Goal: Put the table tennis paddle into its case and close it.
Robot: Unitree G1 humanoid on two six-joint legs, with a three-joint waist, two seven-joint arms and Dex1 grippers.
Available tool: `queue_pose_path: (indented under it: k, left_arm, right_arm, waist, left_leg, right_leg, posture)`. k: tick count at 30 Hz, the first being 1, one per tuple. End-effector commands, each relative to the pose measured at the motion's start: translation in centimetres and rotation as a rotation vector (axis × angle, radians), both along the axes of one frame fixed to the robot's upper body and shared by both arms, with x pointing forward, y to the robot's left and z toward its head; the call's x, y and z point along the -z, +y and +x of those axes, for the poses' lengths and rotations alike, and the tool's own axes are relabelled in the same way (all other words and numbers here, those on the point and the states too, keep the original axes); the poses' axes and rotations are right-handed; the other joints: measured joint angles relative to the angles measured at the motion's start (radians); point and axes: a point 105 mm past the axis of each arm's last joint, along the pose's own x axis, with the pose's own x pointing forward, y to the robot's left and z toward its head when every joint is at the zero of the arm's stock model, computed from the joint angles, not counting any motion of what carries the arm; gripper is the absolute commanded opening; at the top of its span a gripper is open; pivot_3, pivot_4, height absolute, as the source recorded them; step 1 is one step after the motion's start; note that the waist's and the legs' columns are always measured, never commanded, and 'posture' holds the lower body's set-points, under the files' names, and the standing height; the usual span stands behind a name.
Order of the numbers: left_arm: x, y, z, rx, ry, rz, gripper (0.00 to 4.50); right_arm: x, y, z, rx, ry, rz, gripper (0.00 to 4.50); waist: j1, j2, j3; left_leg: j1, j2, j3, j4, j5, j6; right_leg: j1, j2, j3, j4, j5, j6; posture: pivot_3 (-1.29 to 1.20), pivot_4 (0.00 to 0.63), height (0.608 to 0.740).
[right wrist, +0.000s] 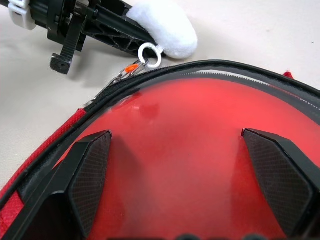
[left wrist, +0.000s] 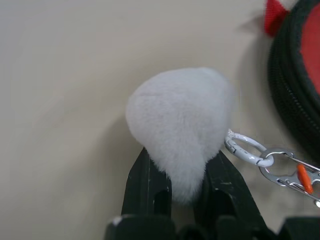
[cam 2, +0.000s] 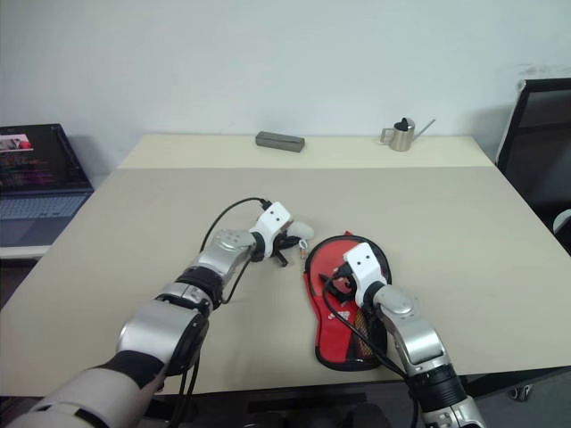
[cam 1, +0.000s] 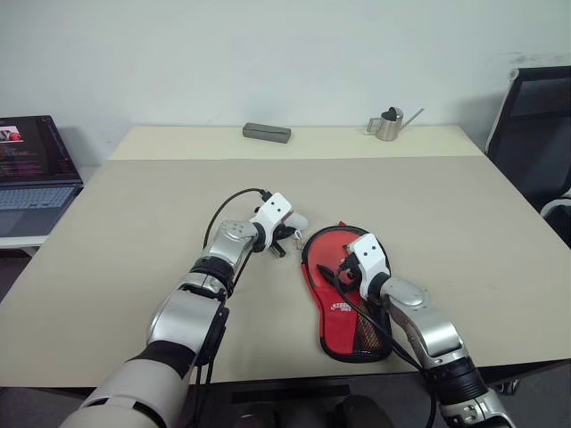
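Now my left tool (left wrist: 182,172) pinches the white fluffy charm (left wrist: 181,122) beside the case (cam 1: 343,299) rim on the tabletop (cam 1: 134,223); the paddle (right wrist: 185,150) lies inside, under my wide-open right tool (right wrist: 185,177). I'd pull along the rim.

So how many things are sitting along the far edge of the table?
2: a grey box left of centre, and a small metal watering can to its right. Nothing else stands there, though the arms hide part of the nearer table.
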Motion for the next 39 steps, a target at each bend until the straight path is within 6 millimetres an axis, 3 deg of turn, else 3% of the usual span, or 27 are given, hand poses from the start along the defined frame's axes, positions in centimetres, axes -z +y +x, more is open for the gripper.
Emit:
queue_pose_path:
  k: [1,14,28,39]
  left_arm:
    - [-2.7,-0.4,1.1,-0.02,-0.103,-0.006,0.25]
    - [-4.4,-3.2,1.9,-0.033,-0.201,0.041,0.25]
    - [-6.3,-3.2,2.9,-0.106,-0.32,0.14,0.25]
    - [-7.2,-7.7,2.2,-0.024,-0.36,0.131,0.25]
  right_arm:
    - [5.7,0.4,-2.3,-0.003,0.218,-0.075,4.5]
    - [5.8,1.4,-3.4,-0.007,0.227,-0.063,4.5]
    - [6.0,2.7,-5.6,-0.029,0.255,-0.066,4.5]
    - [5.9,2.5,-7.0,0.006,0.269,-0.065,4.5]
  waist:
    - [0.0,0.0,0.0]
    - [-0.003,0.0,0.0]
    - [-0.003,-0.001,0.0]
    - [0.006,-0.001,-0.001]
  left_leg:
    - [0.0,0.0,0.0,0.0,0.0,0.0]
    - [0.0,0.0,0.001,-0.006,0.0,-0.001]
    - [-0.001,0.001,0.001,-0.013,-0.002,-0.004]
    - [-0.002,0.001,0.001,-0.013,-0.003,-0.005]
  right_leg:
    - [0.0,0.0,0.0,0.0,0.0,0.0]
    - [-0.001,0.001,0.0,-0.004,0.0,0.0]
    - [-0.005,0.003,0.001,-0.006,-0.001,0.0]
    - [-0.005,0.003,0.0,-0.01,-0.001,0.0]
  posture:
    - [0.0,0.15,0.74]
    - [0.0,0.15,0.74]
    - [0.0,0.15,0.74]
    - [0.0,0.15,0.74]
